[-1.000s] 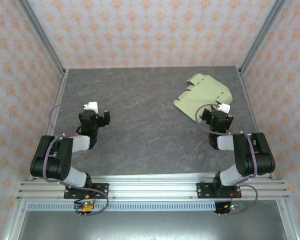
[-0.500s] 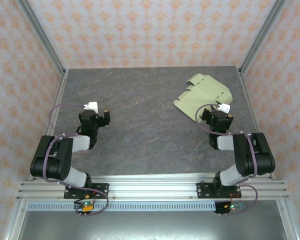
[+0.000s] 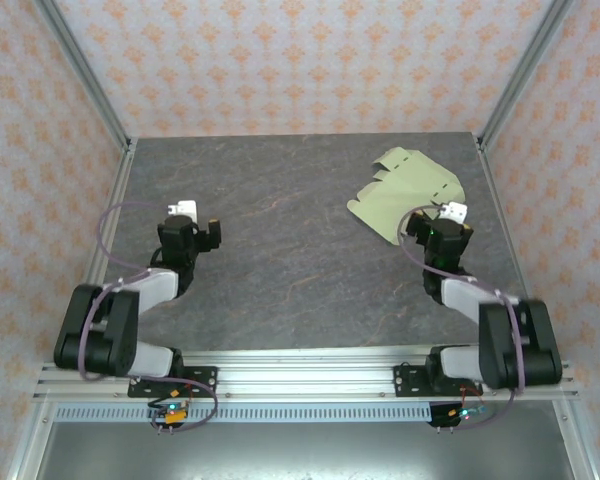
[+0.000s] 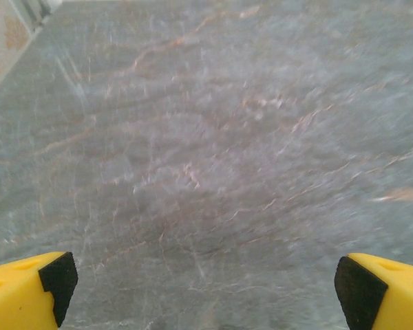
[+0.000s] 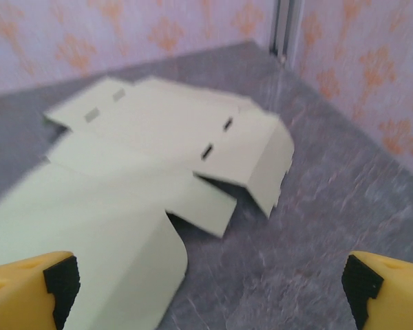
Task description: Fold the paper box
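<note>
Top view: the paper box lies as an unfolded die-cut sheet at the far right of the table. Its near edge is just beyond the right gripper and a little to its left. The left gripper stands well apart from the sheet, across the table, so the right arm is plainly the nearer. The sheet's longer run appears to slant away from the right gripper toward the back wall, though this is not certain. Left wrist view: the fingertips are spread wide at the lower corners with bare table between them and nothing held. Right wrist view: the fingertips are equally wide apart and empty. The sheet lies ahead and to the left, a rounded flap reaching just beside the left-hand finger and a slotted panel raised along its crease farther off. Judgement: the right arm's approach would be a short reach forward and left.
</note>
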`<state>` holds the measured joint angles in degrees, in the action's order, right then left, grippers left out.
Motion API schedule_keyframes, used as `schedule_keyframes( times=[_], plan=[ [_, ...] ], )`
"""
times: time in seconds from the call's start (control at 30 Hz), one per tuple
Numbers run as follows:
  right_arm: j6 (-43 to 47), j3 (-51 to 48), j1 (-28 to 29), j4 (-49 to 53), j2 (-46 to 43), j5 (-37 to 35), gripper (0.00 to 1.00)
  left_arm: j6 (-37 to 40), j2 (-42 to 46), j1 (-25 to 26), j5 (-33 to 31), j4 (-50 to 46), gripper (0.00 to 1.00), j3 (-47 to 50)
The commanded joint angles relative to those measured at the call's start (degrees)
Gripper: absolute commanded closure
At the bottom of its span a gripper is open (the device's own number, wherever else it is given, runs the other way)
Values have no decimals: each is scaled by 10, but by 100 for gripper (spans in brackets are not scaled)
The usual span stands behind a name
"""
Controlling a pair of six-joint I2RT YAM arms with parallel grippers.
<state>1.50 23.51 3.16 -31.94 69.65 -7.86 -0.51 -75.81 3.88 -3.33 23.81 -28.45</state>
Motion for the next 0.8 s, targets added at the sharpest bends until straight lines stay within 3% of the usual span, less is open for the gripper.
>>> schedule_keyframes(
  times=[0.0, 0.17, 0.23, 0.3, 0.37, 0.47, 0.67, 0.77],
  plan=[
    [-29, 46, 3, 139, -81, -16, 1, -33, 110, 13, -8, -148, 0, -60],
    [-179, 133, 0, 301, -86, -55, 1, -153, 223, 23, 1, -238, 0, -68],
    [-189, 155, -7, 318, -64, -17, 1, -202, 241, 24, 17, -289, 0, -82],
    [-204, 187, -8, 338, -32, 5, 1, -224, 245, 24, 71, -297, 0, -86],
    [-223, 238, -8, 384, 22, -5, 1, -260, 240, 23, 105, -307, 0, -93],
    [-229, 302, -14, 440, 92, -51, 1, -329, 225, 23, 105, -349, 0, -109],
    [-331, 389, -55, 523, 202, -28, 1, -333, 207, 25, 134, -360, 0, -110],
    [-422, 385, -72, 512, 228, 51, 0, -329, 206, 26, 132, -361, 0, -106]
  ],
)
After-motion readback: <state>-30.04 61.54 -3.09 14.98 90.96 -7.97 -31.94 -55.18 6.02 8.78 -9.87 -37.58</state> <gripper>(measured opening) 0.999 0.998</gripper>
